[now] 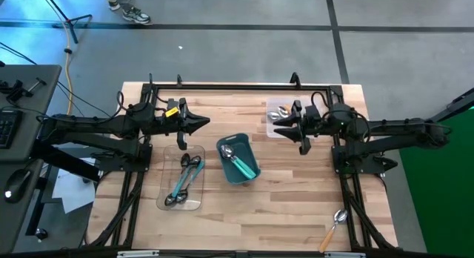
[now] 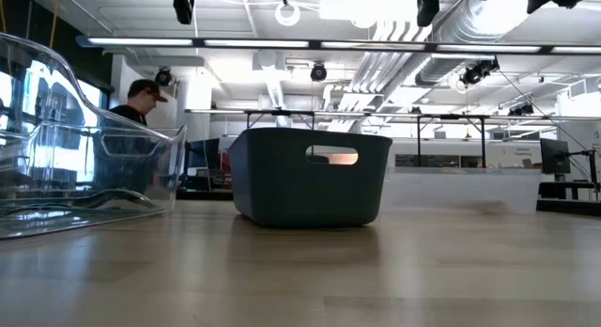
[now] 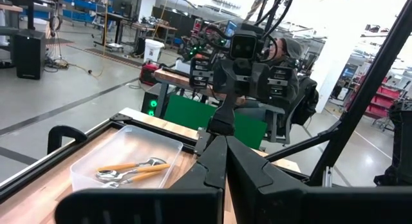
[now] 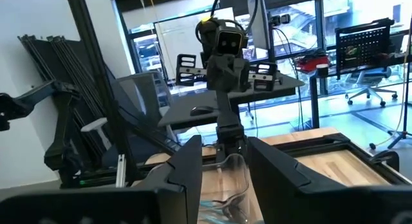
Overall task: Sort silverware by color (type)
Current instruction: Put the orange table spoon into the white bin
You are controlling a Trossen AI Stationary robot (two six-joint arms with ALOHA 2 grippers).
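The pale wooden worktop (image 1: pixel 296 213) has a black rail along its far edge. The left hand (image 1: pixel 201 123) hangs above the far-left part, fingers pressed together and holding nothing. The right hand (image 1: pixel 304 139) hangs over the far-right part, beside the clear plastic tray at the far-right corner (image 1: pixel 280 118), its fingers (image 4: pixel 187 166) parted narrowly with nothing visible between them.

That tray holds orange-handled spoons (image 3: pixel 132 170). The clear plastic tray at the left (image 1: pixel 183 180), just below the left hand, holds teal-handled and dark spoons (image 1: pixel 181 182). Just beside it, mid-worktop, the teal rectangular bin (image 1: pixel 238 159) holds teal-handled spoons (image 1: pixel 238 163). A lone orange-handled spoon (image 1: pixel 333 228) lies near the front-right corner, close to the right edge.

The front middle and the stretch between the bin and the right arm are bare wood.
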